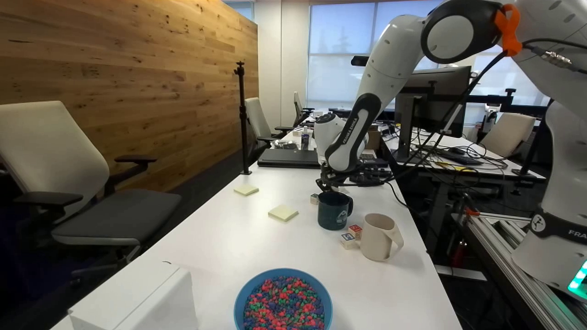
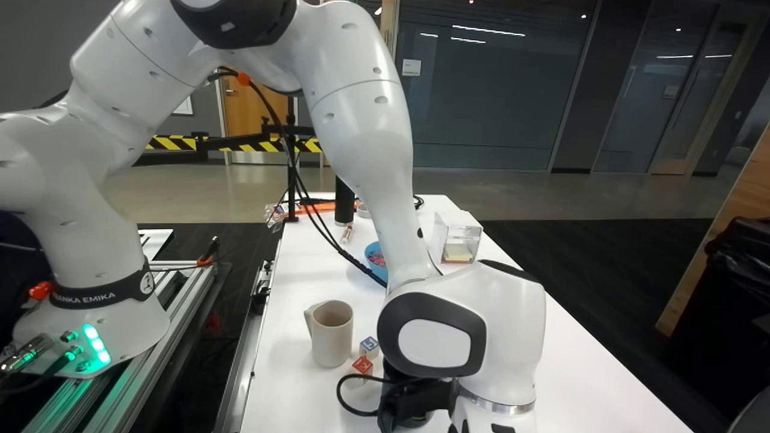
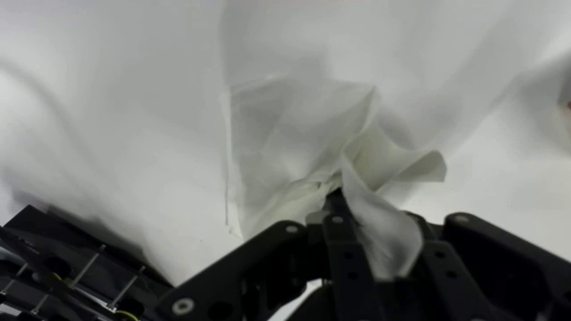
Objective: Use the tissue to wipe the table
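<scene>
The table (image 1: 215, 247) has a smooth white top and shows in both exterior views (image 2: 577, 373). The tissue (image 3: 299, 129) is white and crumpled, spread out in front of the fingers in the wrist view, low over or against the white table top (image 3: 134, 147); I cannot tell if it touches. My gripper (image 3: 352, 205) is shut on the tissue, with one fold lying back between the fingers. In an exterior view the gripper (image 1: 326, 183) is low over the table, just beyond the dark green mug. Elsewhere the arm and the frame's bottom edge hide the fingers.
The dark green mug (image 1: 331, 217), a beige mug (image 1: 376, 240) and several letter blocks (image 1: 348, 241) stand near the gripper. Sticky-note pads (image 1: 283, 213), a blue bowl (image 1: 239, 305), a white box (image 1: 133, 293) and a black case (image 1: 289, 158) also lie on the table.
</scene>
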`<state>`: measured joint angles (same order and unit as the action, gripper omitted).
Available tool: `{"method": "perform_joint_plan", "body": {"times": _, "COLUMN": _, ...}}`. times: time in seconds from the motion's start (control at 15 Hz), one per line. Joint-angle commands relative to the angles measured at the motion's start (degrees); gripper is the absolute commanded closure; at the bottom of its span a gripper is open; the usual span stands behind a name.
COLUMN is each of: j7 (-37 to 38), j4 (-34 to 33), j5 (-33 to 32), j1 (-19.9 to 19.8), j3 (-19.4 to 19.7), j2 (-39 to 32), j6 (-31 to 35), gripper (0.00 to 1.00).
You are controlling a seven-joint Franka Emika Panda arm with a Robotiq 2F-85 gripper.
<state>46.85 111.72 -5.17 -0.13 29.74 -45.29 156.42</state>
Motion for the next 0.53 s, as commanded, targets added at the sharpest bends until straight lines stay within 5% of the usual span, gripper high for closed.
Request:
{"method": "perform_joint_plan", "body": {"times": 0.0, "j7": -1.5, "j4": 3.5, "j5": -0.7, "j1": 0.8, "j3": 1.8, "j2": 1.7, "j6": 0.9, "gripper": 0.98}}
{"method": "perform_joint_plan", "body": {"times": 0.47, "j7": -1.3, "j4": 1.7, "j5": 0.8, "j1": -1.1, "j3": 3.2, "j2": -0.9, "j6": -0.3, "gripper": 0.98}}
